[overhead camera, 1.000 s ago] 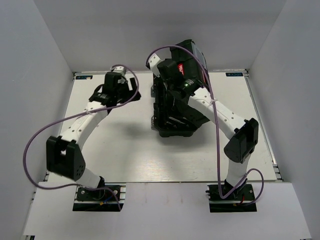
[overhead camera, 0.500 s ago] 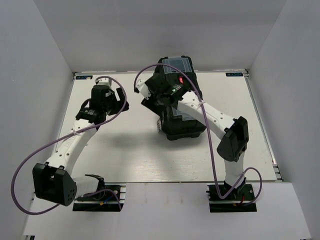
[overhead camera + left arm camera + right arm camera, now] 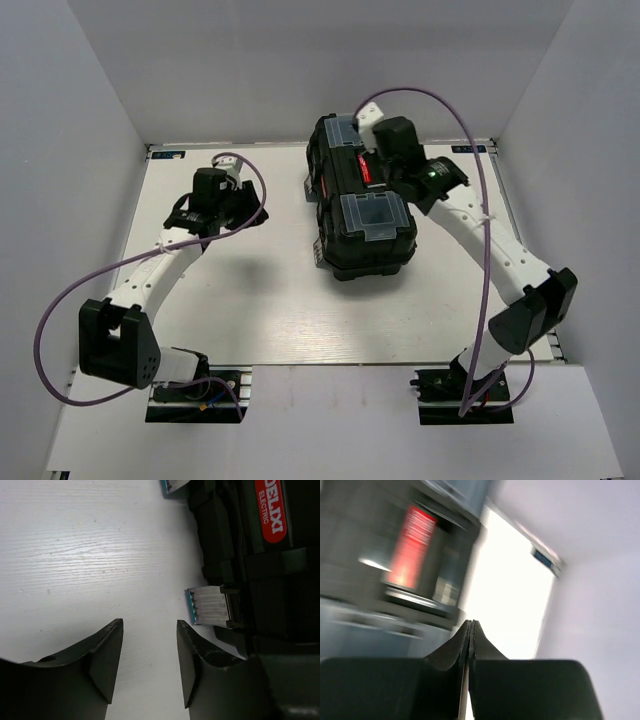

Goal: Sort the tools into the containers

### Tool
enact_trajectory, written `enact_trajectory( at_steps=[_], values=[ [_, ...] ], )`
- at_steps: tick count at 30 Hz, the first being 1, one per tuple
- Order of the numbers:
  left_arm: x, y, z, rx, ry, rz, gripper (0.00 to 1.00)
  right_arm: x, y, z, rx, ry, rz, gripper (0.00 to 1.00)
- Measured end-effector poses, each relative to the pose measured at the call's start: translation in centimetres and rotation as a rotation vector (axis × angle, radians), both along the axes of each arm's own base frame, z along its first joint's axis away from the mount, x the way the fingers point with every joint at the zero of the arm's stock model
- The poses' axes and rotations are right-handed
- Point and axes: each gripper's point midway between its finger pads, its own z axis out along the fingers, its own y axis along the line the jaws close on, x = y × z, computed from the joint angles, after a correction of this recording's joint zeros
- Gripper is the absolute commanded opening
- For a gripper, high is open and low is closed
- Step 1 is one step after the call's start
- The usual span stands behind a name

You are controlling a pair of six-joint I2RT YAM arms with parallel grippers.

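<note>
Left gripper (image 3: 148, 625): jaws spread, nothing between them, only bare white table (image 3: 270, 300) showing in the gap. Both fingers run off the bottom of the left wrist view, so only their tips are seen. Just right of them is the side of the black toolbox (image 3: 280, 580). A silver latch (image 3: 210, 606) with a blue edge sticks out of it, near the right finger but apart from it. A red label (image 3: 270, 510) reading DELIXI ELECTRIC sits higher up, cut off by the frame edge.

Right gripper (image 3: 470, 625): jaws pressed together, holding nothing. The right wrist view is badly smeared. A dark mass with a red patch on the left is the toolbox, and no detail on it can be made out.

From overhead the toolbox stands right of table centre with its lid (image 3: 340, 180) down. Both clear-covered organiser boxes (image 3: 372, 215) and the red-marked handle (image 3: 363, 168) face up. The tray compartments are hidden under the lid, so the tools' whereabouts cannot be told. The right wrist hangs over the box's far right corner (fingers hidden beneath it from this angle). The left wrist is over open table, left of the box. A purple cable (image 3: 70, 290) loops off each arm.
</note>
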Motion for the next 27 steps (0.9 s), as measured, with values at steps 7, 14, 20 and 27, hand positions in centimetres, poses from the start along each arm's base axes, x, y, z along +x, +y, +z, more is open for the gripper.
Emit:
enact_trajectory(
  at_steps=[7, 14, 20, 27],
  values=[
    [0.0, -0.6, -0.7, 0.008, 0.007, -0.056, 0.90, -0.2, -10.0, -8.9, -0.112, 0.181, -0.197, 0.00],
    [-0.8, -0.7, -1.9, 0.012, 0.017, -0.085, 0.91, -3.9, -10.7, -14.6, -0.074, 0.383, -0.148, 0.00],
    [-1.7, -0.4, -2.2, 0.022, 0.014, -0.096, 0.92, -4.2, -11.2, -13.8, -0.014, 0.364, -0.181, 0.00],
    [-2.0, -0.3, -1.5, 0.031, -0.020, -0.108, 0.99, -4.7, -16.0, -13.1, -0.065, 0.231, -0.353, 0.71]
  ],
)
